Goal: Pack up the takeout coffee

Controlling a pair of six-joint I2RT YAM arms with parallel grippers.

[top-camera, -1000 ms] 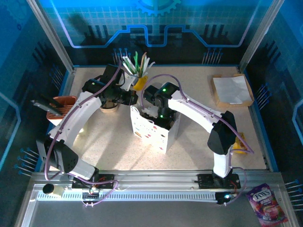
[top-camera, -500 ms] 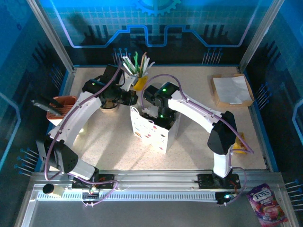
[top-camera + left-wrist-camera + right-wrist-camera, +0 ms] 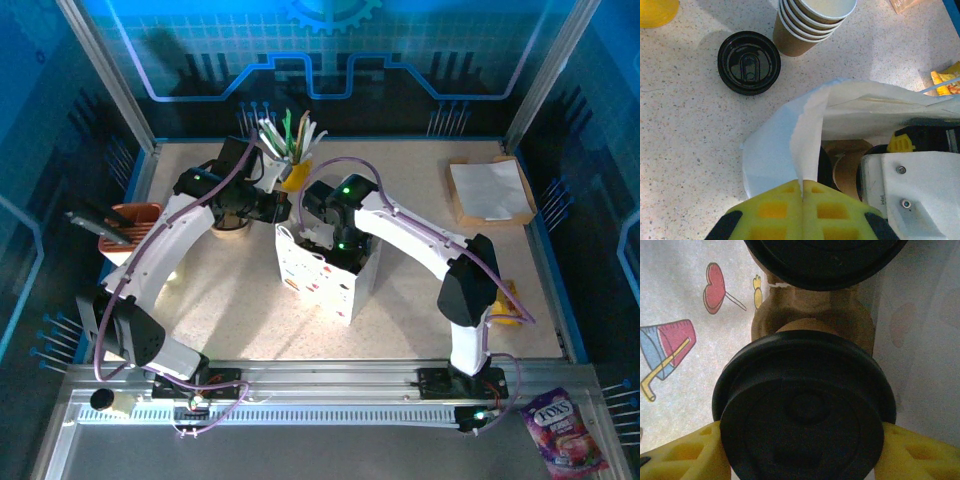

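The white paper bag [image 3: 318, 280] is found upright at the centre of the table [image 3: 240, 290], mouth open. The left hand [image 3: 802, 192] is seen fully closed, its yellow pads pinching the bag's rim at the 11 o'clock corner.

The right hand [image 3: 802, 450] is lowered into the bag. One takeout coffee cup [image 3: 805, 410], brown with a black lid, is gripped between its yellow fingers [image 3: 685, 452], which are set partly open, one against each side of the cup. A second black-lidded cup [image 3: 825, 260] is observed inside the bag, just beyond the held one at 12 o'clock in the right wrist view.

Outside the bag, a black lid [image 3: 749, 62] is noted on the table at 10 o'clock from the mouth in the left wrist view. Whether a cup stands beneath it cannot be told. A stack of lidless cups [image 3: 812, 22] is recorded just beside it, towards 12 o'clock.
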